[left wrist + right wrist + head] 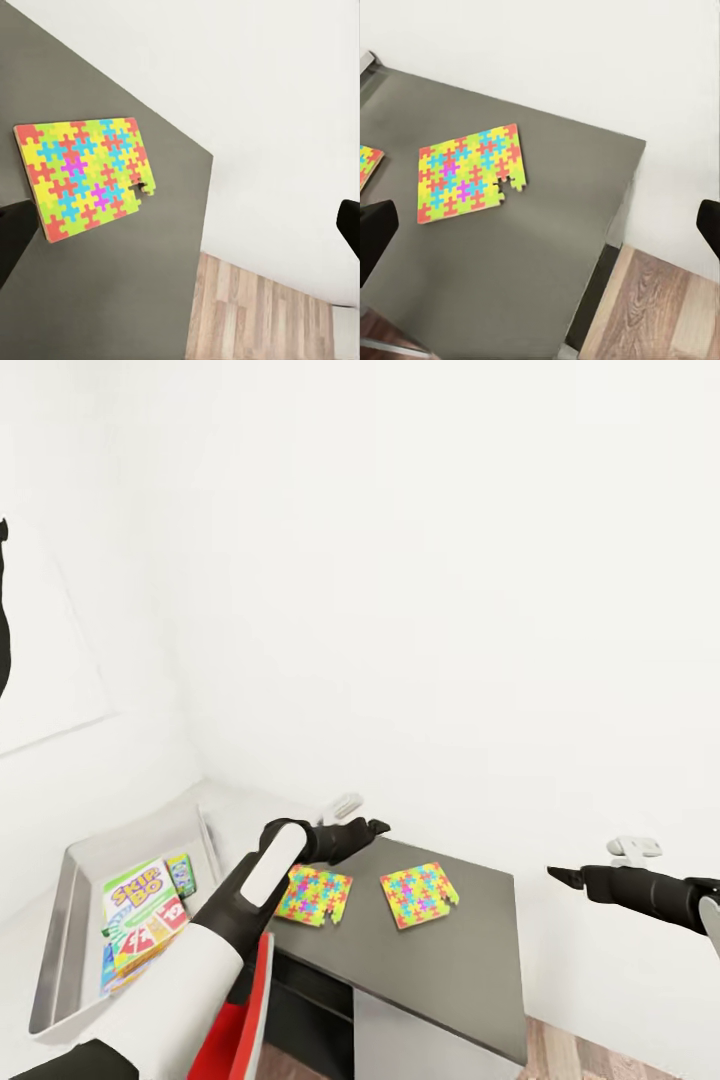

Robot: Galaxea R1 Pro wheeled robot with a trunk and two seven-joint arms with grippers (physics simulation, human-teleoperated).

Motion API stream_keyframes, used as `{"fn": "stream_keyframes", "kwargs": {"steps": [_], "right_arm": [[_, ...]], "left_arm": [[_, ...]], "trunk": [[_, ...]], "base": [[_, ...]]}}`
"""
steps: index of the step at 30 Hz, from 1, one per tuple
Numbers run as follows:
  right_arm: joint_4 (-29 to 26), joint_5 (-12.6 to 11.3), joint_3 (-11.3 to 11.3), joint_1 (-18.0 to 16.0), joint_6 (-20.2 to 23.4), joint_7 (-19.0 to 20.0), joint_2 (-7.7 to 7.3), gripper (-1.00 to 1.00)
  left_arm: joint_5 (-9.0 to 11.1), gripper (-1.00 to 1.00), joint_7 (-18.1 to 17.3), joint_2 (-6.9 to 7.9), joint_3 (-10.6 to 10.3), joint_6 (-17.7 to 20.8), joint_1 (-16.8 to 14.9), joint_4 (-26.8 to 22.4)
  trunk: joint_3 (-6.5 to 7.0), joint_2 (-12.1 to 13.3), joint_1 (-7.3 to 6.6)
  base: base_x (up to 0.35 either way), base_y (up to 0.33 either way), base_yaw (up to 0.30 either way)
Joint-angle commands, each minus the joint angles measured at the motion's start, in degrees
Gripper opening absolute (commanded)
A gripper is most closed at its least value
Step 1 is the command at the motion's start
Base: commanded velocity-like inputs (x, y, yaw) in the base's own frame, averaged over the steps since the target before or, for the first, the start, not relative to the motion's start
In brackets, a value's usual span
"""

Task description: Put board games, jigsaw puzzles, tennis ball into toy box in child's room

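Your two thin multicoloured jigsaw puzzle sheets (314, 894) (418, 894) lie flat mid dark grey tabletop (470, 970), near its back edge. Both tools, left tool (372, 827) and right tool (556, 874), are spread wide, holding nothing. I'd guess those sheets are light and flimsy, so slide one off an edge and pinch there.

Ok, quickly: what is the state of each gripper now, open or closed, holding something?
Left gripper: open, empty, by the desk's back edge.
Right gripper: open, empty, off the dark desk edge.
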Motion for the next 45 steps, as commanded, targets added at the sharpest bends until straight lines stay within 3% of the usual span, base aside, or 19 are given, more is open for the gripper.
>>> {"fn": "stream_keyframes", "kwargs": {"steps": [1,13,23,26,28,39,45], "right_arm": [[0.01,0.0,-0.02,-0.1,0.32,0.18,0.01,1.0],[0.34,-0.2,-0.11,0.18,0.32,0.24,0.16,1.0],[1.71,-0.18,0.06,0.29,0.32,0.25,0.31,1.0],[1.89,-0.21,0.1,0.28,0.32,0.23,0.62,1.0],[2.11,-0.08,0.14,0.26,0.32,0.17,1.67,1.0],[2.2,-0.07,0.07,0.25,0.32,0.18,2.18,1.0],[2.33,0.07,0.1,0.2,0.32,0.15,2.22,1.0]], "left_arm": [[0.79,1.0,0.56,0.07,0.58,0.06,-0.01,0.02],[1.23,1.0,0.56,0.68,5.22,-0.08,0.26,2.65],[1.1,1.0,0.56,1.57,6.11,-0.63,0.21,5.51],[1.13,1.0,0.58,2.12,6.23,-0.88,0.18,6.2],[1.21,1.0,0.67,3.08,6.49,-1.23,0.08,7.86],[0.95,1.0,0.73,3.74,9.34,-1.38,-0.16,11.79],[0.86,1.0,0.75,3.84,9.88,-1.38,-0.19,12.28]], "trunk": [[-0.1,-0.14,0.04],[0.17,-0.14,0.04],[0.21,-0.14,0.04],[0.21,-0.14,0.04],[0.21,-0.14,0.04],[0.21,-0.14,0.04],[0.21,-0.14,0.04]], "base": [[0.0,0.0,-0.277],[0.0,0.0,-0.154],[0.0,0.0,-0.026],[0.0,0.0,-0.009],[0.0,0.0,-0.037],[0.0,0.0,-0.041],[0.0,0.0,-0.02]]}}
